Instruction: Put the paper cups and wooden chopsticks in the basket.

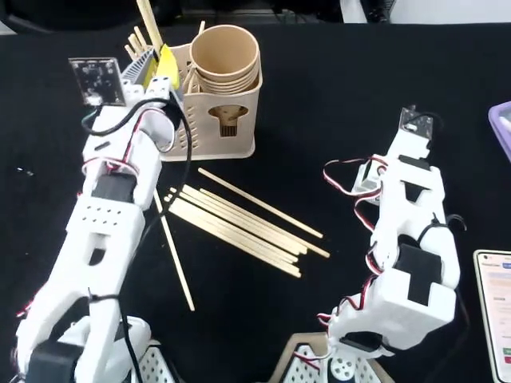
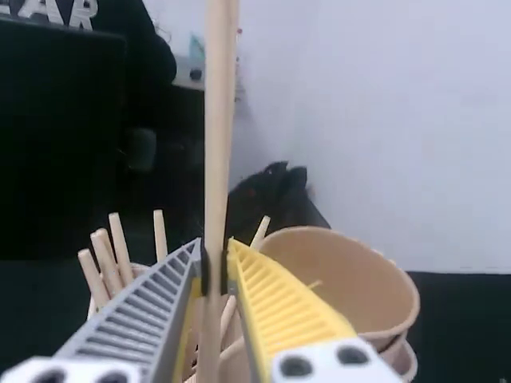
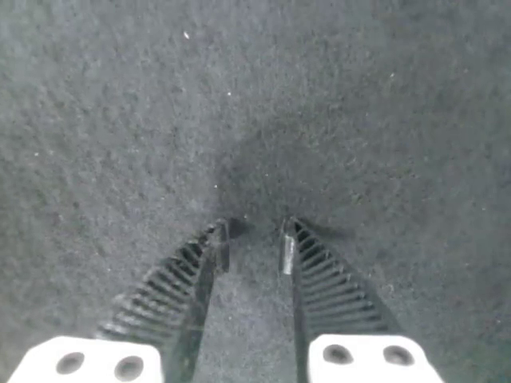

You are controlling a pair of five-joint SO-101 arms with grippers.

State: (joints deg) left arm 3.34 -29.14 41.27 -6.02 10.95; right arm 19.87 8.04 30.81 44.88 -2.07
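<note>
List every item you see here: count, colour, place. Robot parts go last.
table: one, black cloth, under everything
basket: one, beige, far side of the table
paper cups: one nested stack, brown, in the basket; count unclear
standing chopsticks: several, pale wood, upright in the basket beside the cups
held chopstick: one, pale wood, upright above the basket
loose chopsticks: roughly eight, pale wood, flat on the table between the arms
stray chopstick: one, pale wood, flat beside the left arm
phone: one, white-edged, high view's right edge
purple object: one, cut off at that edge
left claw: grey and yellow, shut on the held chopstick
right claw: dark, open, low over bare table
</note>
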